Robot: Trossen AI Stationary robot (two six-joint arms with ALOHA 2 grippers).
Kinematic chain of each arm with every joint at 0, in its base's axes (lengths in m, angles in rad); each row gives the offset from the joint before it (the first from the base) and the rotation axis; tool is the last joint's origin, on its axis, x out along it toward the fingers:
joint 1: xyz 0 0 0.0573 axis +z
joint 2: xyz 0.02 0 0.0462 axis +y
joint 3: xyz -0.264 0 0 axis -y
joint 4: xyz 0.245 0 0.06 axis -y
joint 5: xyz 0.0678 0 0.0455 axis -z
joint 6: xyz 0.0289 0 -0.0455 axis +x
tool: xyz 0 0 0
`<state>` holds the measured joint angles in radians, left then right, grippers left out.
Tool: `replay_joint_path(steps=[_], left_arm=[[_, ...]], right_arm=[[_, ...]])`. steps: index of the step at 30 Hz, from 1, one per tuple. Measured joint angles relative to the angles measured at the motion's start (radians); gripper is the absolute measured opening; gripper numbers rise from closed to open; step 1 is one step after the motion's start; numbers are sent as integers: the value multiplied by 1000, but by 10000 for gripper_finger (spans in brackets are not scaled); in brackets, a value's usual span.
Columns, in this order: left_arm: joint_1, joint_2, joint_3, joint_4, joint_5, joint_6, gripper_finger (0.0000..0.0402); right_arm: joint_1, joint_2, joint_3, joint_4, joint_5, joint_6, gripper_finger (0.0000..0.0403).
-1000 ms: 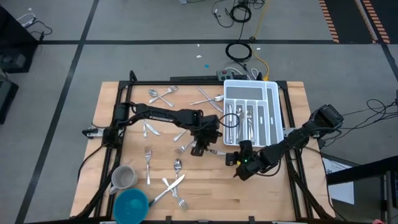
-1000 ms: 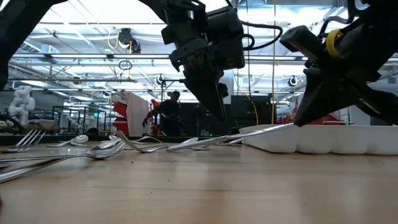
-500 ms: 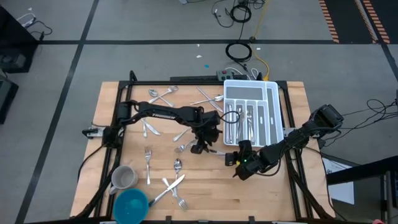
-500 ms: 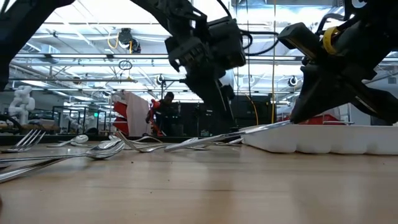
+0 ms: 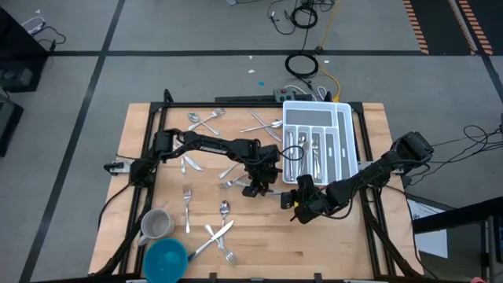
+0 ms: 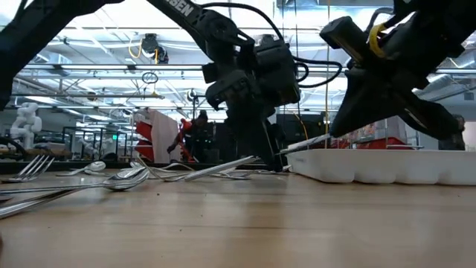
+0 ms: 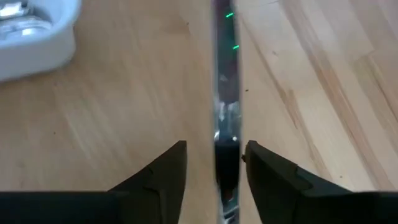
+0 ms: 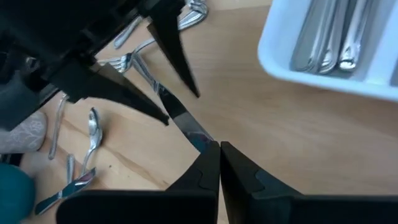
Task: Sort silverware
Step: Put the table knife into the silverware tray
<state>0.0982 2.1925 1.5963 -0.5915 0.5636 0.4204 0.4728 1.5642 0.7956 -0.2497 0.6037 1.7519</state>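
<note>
Wooden table point(image 5: 330, 244) under me, white tray point(image 5: 346, 141) at its back. My left gripper point(image 5: 253, 189) has dropped lower, fingers spread astride a knife point(image 8: 186, 124) beside the tray. My right gripper point(image 5: 292, 201), shifted leftward, pinches that knife's end.

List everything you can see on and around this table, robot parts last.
table: one, light wood, under everything
organiser tray: one, white, far right part of the table
sorted silverware: several pieces, silver, in the tray's compartments
loose silverware: roughly a dozen forks, spoons and knives, silver, scattered left of the tray
knife: one, silver, between the two tools
mug: one, grey, near left corner
bowl: one, blue, beside the mug
cable coil: one, black, on the floor beyond the table
left tool: dark, open, straddling the knife
right tool: dark, shut on the knife's end
</note>
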Motion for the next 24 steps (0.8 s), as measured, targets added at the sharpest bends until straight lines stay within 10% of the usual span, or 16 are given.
replay_joint_path(steps=[7, 16, 24], left_arm=[[12, -1, 0, 2, 2, -11, 15], [14, -29, 0, -43, -60, -37, 7], [14, -56, 48, -92, -201, -91, 7]], right_arm=[[-8, 0, 0, -2, 0, -14, 0], [-8, -11, 0, -42, 26, -43, 9], [54, -87, 0, -158, 25, -33, 94]])
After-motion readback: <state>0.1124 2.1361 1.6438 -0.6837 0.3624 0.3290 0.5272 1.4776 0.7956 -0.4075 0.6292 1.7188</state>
